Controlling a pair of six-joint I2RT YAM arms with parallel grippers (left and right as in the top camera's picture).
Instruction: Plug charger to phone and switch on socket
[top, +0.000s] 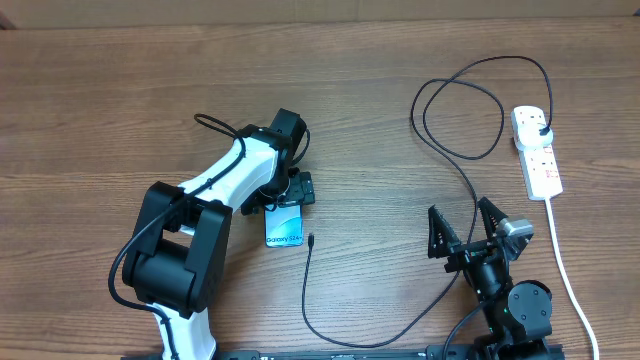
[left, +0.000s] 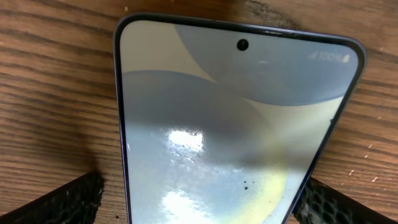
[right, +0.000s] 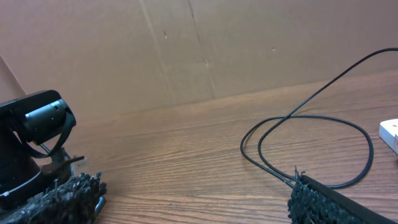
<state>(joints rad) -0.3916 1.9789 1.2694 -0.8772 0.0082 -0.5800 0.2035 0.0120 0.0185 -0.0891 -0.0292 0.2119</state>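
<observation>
The phone (top: 284, 228) lies flat on the wooden table with its light blue screen up. It fills the left wrist view (left: 236, 124). My left gripper (top: 291, 193) is low over the phone's upper end. It is open (left: 199, 202), with one finger on each side of the phone and a gap on the left side. The charger's black cable (top: 306, 290) has its small tip (top: 312, 238) just right of the phone, unplugged. Its white plug (top: 541, 131) sits in the white socket strip (top: 537, 160). My right gripper (top: 464, 230) is open and empty (right: 199, 202).
The cable loops widely across the right half of the table (top: 460, 110) and shows in the right wrist view (right: 311, 124) near the right finger. The strip's thick white cord (top: 565, 270) runs toward the front edge. A brown cardboard wall (right: 205, 43) stands behind.
</observation>
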